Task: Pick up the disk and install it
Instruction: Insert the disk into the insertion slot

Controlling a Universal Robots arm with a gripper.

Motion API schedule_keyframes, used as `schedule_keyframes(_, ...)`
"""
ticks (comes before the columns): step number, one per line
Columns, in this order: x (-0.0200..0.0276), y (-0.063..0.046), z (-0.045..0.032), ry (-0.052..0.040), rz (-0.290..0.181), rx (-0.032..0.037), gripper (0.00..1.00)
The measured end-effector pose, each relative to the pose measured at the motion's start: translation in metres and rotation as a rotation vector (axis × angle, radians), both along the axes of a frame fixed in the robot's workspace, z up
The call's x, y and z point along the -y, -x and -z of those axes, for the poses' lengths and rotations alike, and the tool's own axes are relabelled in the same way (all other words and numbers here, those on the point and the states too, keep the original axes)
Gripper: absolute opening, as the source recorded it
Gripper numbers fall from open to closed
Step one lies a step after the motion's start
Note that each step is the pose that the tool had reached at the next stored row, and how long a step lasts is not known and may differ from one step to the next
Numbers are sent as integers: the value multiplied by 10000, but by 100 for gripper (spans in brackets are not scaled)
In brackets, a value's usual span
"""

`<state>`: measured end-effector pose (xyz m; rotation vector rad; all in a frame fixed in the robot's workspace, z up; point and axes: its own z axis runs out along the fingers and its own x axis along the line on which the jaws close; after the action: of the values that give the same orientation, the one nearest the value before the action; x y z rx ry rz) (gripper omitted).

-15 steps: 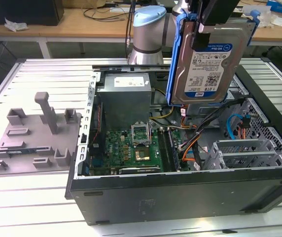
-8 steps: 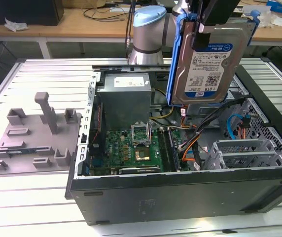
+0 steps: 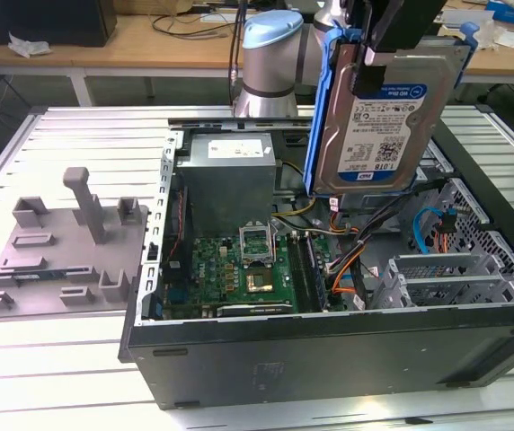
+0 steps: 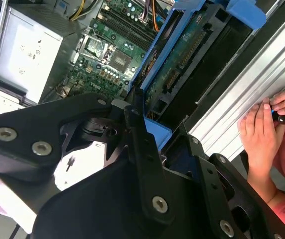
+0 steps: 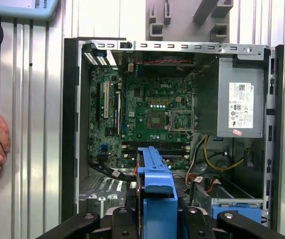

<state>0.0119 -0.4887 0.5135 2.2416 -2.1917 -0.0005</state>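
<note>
Silver-grey disk (image 3: 378, 135), blue-framed, clamped at its upper end in the black pincer (image 3: 376, 72). Hangs upright, slightly tilted, label facing outward, above the open case (image 3: 329, 346), at one o'clock from the motherboard (image 3: 239, 269) in the exterior view. Grey fixture (image 3: 59, 251) on the surface (image 3: 59, 377), at nine o'clock from the case. In the second wrist view, a person's hand (image 4: 259, 129) on the surface beside the case.
</note>
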Motion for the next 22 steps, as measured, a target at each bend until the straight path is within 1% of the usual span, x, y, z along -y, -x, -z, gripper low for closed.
schedule_keyframes(2, 42, 0, 5, -59, 0, 0, 37)
schedule_keyframes(3, 75, 0, 11, -114, -1, 0, 37)
schedule_keyframes(7, 158, 0, 25, -300, 0, 0, 37)
schedule_keyframes(9, 219, 0, 34, -448, -1, 0, 37)
schedule_keyframes(11, 275, 0, 40, -559, -1, 0, 37)
schedule_keyframes(12, 304, 0, 43, -597, 0, -2, 37)
schedule_keyframes(14, 330, -1, 46, -604, 0, -15, 37)
schedule_keyframes(17, 373, -10, 48, -606, 2, -52, 37)
schedule_keyframes(19, 402, -37, 52, -607, 5, -97, 37)
schedule_keyframes(22, 413, -99, 58, -612, 5, -112, 37)
